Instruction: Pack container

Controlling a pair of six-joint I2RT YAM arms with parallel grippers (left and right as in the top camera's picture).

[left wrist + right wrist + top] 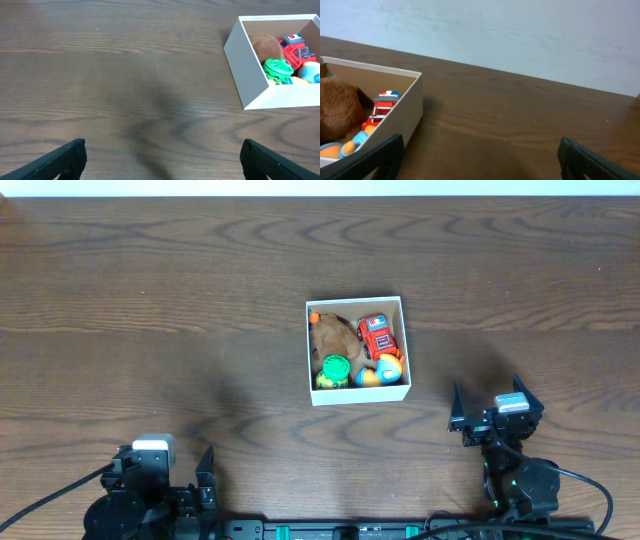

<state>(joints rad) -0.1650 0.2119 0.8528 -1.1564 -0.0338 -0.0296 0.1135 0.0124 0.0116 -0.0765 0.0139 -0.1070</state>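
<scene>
The container (309, 352), a small square white-walled cardboard box, sits mid-table. Inside lie a brown plush toy (333, 333), a red toy truck (376, 335), a green toy (334, 369) and a blue and orange toy (385, 369). It also shows in the left wrist view (245, 65) at the right and in the right wrist view (402, 112) at the left. My left gripper (161, 157) is open and empty at the near left. My right gripper (480, 155) is open and empty, near and right of the container.
The dark wooden table (150, 300) runs to a pale wall at the far edge (520, 35). Both arm bases and cables sit along the near edge.
</scene>
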